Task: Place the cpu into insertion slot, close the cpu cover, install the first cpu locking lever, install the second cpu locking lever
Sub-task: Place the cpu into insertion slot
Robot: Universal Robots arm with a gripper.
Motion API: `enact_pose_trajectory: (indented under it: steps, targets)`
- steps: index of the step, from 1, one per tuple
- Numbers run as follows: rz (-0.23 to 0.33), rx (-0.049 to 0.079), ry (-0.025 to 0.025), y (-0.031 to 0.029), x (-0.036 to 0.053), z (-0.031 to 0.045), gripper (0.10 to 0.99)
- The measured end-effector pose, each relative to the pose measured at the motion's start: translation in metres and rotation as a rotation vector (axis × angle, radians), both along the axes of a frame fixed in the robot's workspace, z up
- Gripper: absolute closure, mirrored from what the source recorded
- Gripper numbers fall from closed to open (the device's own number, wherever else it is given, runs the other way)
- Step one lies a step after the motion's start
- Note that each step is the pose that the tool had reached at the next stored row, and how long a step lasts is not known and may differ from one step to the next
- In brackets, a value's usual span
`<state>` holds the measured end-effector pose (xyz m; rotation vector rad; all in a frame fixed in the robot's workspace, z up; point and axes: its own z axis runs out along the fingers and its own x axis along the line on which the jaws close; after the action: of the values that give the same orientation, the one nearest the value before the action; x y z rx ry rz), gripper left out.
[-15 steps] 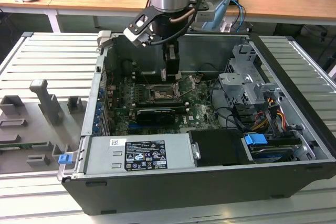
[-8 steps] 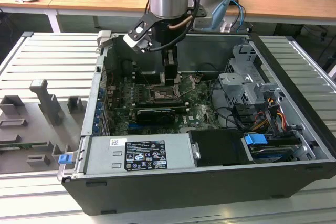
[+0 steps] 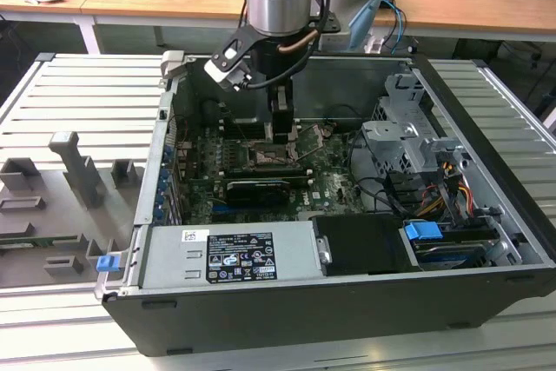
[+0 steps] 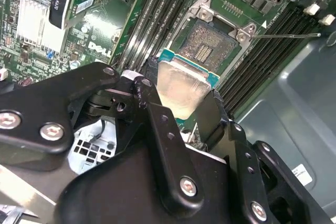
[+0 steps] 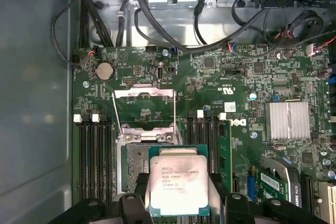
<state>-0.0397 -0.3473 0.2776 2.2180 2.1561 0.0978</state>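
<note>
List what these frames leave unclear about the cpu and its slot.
- insertion slot: first wrist view, the cpu covers part of it.
- cpu edges: second wrist view, the gripper hides one side.
- Gap between cpu and slot: neither wrist view settles it.

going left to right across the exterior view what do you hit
grey fixture blocks → blue clip → insertion slot, with the tool gripping the cpu just above it → metal drive cage
</note>
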Motion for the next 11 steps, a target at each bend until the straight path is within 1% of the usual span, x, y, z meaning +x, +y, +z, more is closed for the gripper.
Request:
enact_pose_trajectory:
  steps: [2, 6, 11]
  targets:
    - [0.0, 0.0, 0.0001, 0.0007, -0.0003, -0.0025, 0.557]
    - [0.0, 0.0, 0.0, 0.0056, -0.0011, -0.0148, 0.557]
    - [0.0, 0.0, 0.0, 0.0064, -0.0061, -0.0183, 0.557]
